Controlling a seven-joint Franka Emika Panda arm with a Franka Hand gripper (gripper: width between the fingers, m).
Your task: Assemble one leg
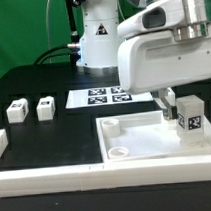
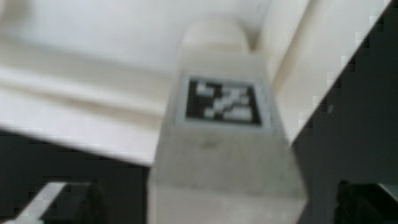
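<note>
A leg (image 1: 191, 115) stands upright on the near right corner of the large white panel (image 1: 135, 137), its tag facing the camera. My gripper (image 1: 177, 101) hangs right beside and over this leg, one dark finger (image 1: 166, 98) showing on its left. In the wrist view the leg (image 2: 224, 110) rises between my fingers with its tag in sight. My gripper (image 2: 214, 200) is open: dark gaps separate both fingertips (image 2: 54, 203) from the leg's sides. The panel (image 2: 89, 70) lies beneath.
Two more legs (image 1: 16, 111) (image 1: 46, 109) lie on the black table at the exterior view's left. The marker board (image 1: 105, 95) lies behind the panel. A white rail (image 1: 87, 176) runs along the front. The robot base (image 1: 95, 39) stands at the back.
</note>
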